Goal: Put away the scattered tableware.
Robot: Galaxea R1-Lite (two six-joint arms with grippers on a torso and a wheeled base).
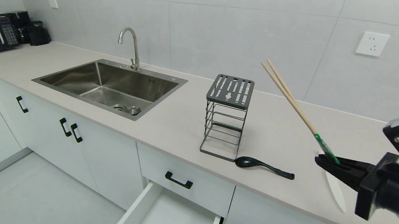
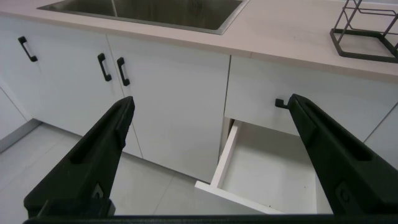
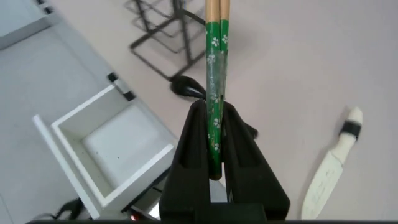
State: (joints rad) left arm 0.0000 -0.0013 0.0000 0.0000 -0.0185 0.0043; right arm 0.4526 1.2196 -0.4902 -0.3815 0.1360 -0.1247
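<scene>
Now the right gripper (image 1: 328, 161) clamps the green ends of 2 chopsticks (image 1: 294, 102), which stand tilted above the counter (image 1: 169, 124), to the right of the wire rack (image 1: 226, 118). A black spoon (image 1: 261, 165) lies just beside the rack's foot, and a white knife (image 1: 335, 189) lies near the gripper. The left gripper (image 2: 211, 106) hangs wide apart and holds nothing, in front of the open drawer (image 2: 267, 174).

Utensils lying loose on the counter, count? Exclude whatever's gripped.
2. Black spoon lies beside the wire rack's base; white knife lies beneath the right gripper, partly hidden by it. The chopsticks are gripped.
</scene>
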